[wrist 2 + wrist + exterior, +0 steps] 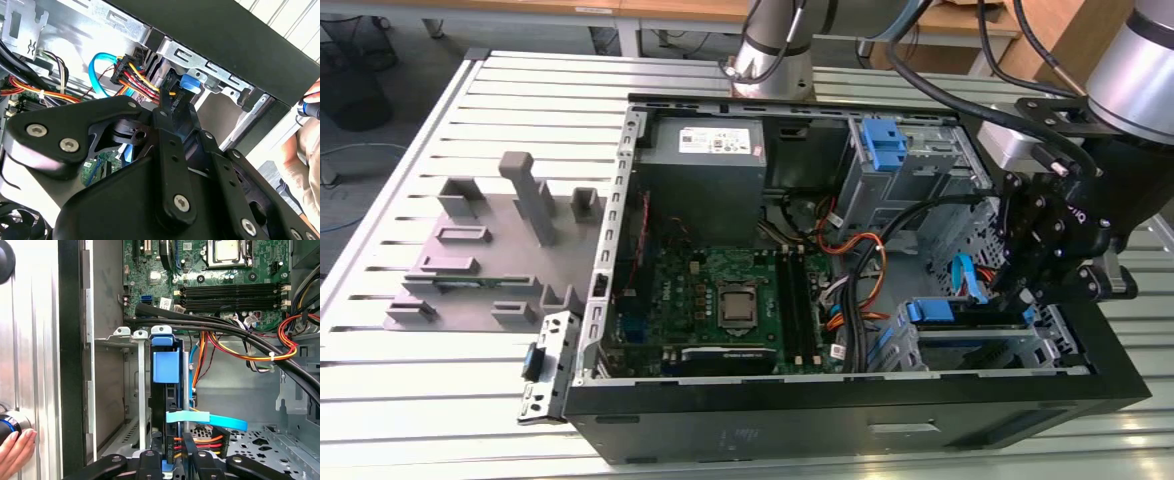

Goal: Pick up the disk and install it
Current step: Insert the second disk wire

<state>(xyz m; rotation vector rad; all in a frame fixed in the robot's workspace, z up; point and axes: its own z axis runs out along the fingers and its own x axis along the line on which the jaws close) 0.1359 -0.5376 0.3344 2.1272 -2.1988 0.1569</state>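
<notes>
The disk stands on edge in the drive cage at the front corner of the open computer case, its bright blue carrier showing. In the exterior view the blue carrier of the disk sits at the case's lower right, directly below my gripper. In both wrist views my gripper straddles the disk's near end, with black fingers on each side. The fingertips are beside the blue carrier, among a black connector with coloured wires.
A blue flat cable and red-yellow wire bundle cross close to the fingers. Thick black cables run over the motherboard. A narrow blue latch stands in the upper bay. A person's hand rests outside the case.
</notes>
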